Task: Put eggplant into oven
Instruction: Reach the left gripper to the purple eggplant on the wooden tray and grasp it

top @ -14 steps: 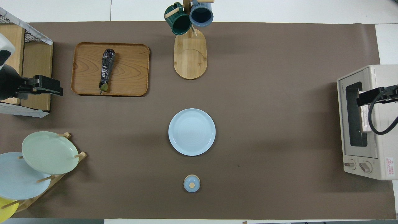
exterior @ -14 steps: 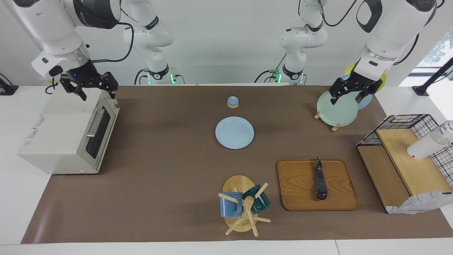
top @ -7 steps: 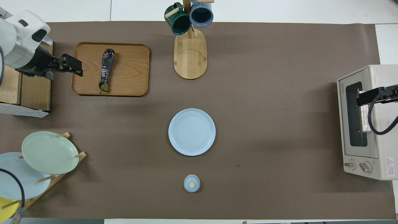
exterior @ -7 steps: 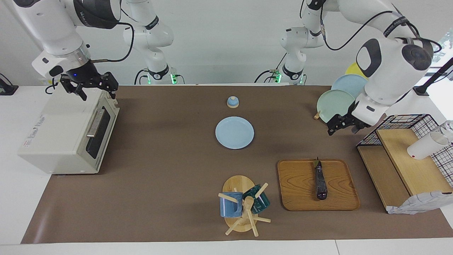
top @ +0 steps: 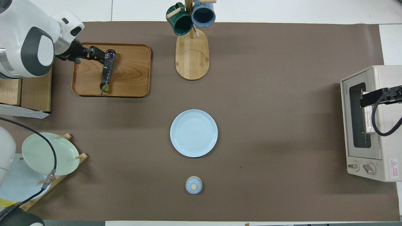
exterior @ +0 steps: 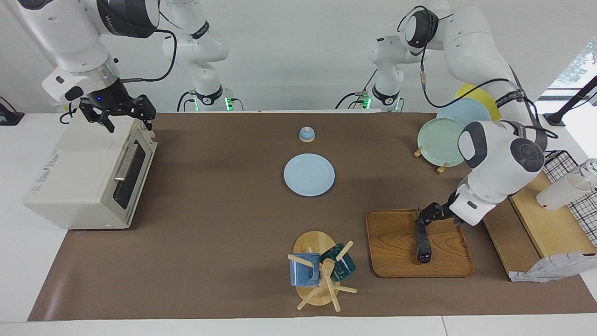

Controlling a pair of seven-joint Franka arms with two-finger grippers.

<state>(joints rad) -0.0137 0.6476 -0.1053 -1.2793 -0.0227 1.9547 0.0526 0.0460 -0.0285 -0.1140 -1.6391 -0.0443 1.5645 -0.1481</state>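
Note:
The dark purple eggplant point(exterior: 423, 241) lies on a wooden tray point(exterior: 392, 242) toward the left arm's end of the table, stem toward the robots. It also shows in the overhead view point(top: 107, 67). My left gripper point(exterior: 431, 214) is open and hangs low over the tray, beside the eggplant; I see no touch. In the overhead view it point(top: 99, 54) lies next to the eggplant's thick end. The cream-white oven point(exterior: 79, 177) stands at the right arm's end with its glass door shut. My right gripper point(exterior: 128, 125) waits open above the oven's top edge.
A light blue plate point(exterior: 309, 175) lies mid-table with a small blue lid point(exterior: 306, 134) nearer the robots. A mug tree point(exterior: 317, 270) with two mugs stands beside the tray. A plate rack point(exterior: 443, 140) and a wooden shelf with wire basket point(exterior: 536, 219) flank the left arm.
My left arm has swung out and down to the tray, and its gripper is now beside the eggplant. The right arm and the eggplant have not moved.

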